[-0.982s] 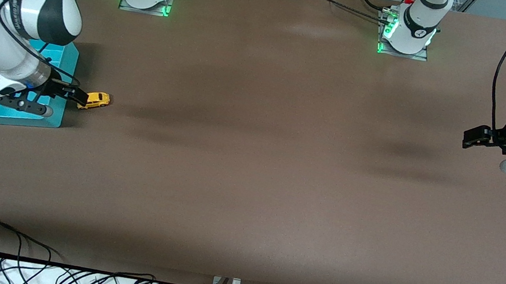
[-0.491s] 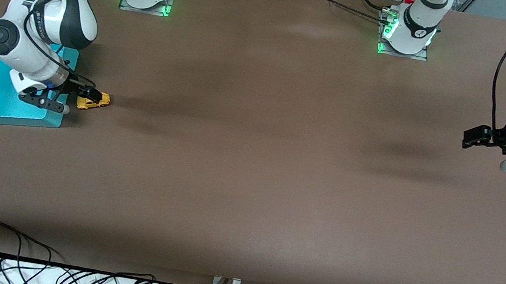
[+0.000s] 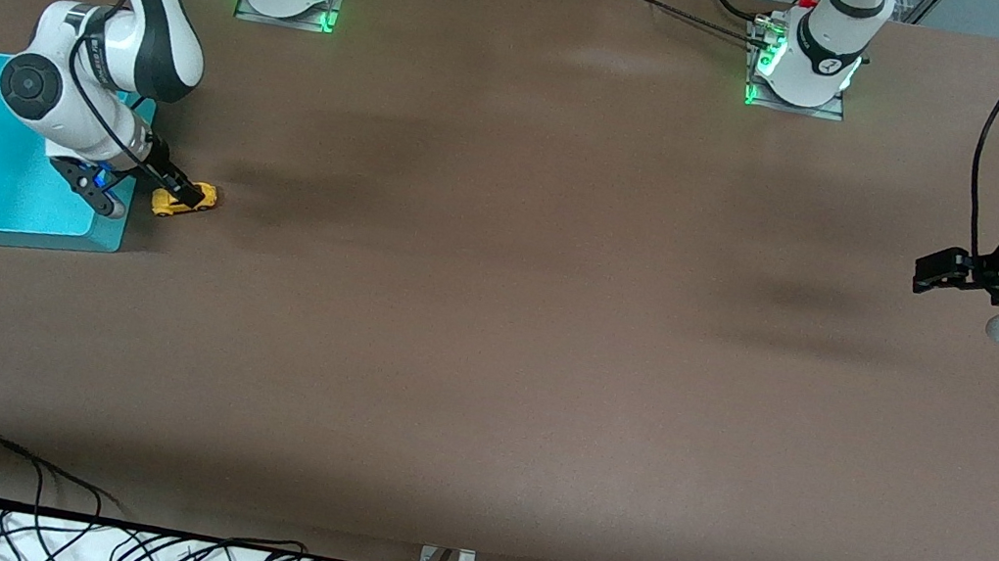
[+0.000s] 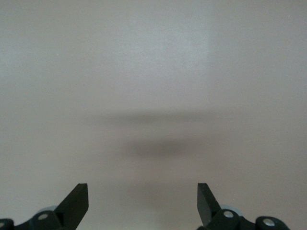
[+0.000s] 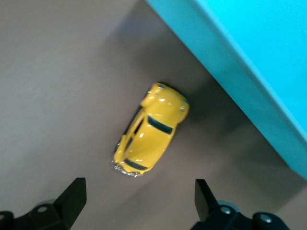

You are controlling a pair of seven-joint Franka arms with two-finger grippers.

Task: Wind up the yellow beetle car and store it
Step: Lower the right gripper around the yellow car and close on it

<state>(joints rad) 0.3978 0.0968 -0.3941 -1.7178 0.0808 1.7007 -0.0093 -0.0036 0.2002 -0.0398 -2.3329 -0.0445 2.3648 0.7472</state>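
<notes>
Yellow beetle car [image 5: 150,129] sits on the table just beside the teal box [image 3: 10,178]; small, light, hard and glossy, best pinched across its flanks. Right gripper [image 5: 136,203] hovers over it, jaws wide; left gripper [image 4: 142,203] waits, jaws wide

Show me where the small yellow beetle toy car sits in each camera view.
Front view: small yellow beetle toy car on the brown table, under the right claw.
Left wrist view: not in it.
Right wrist view: centre of picture.
Shared landmark: the flat teal box beside it.
</notes>
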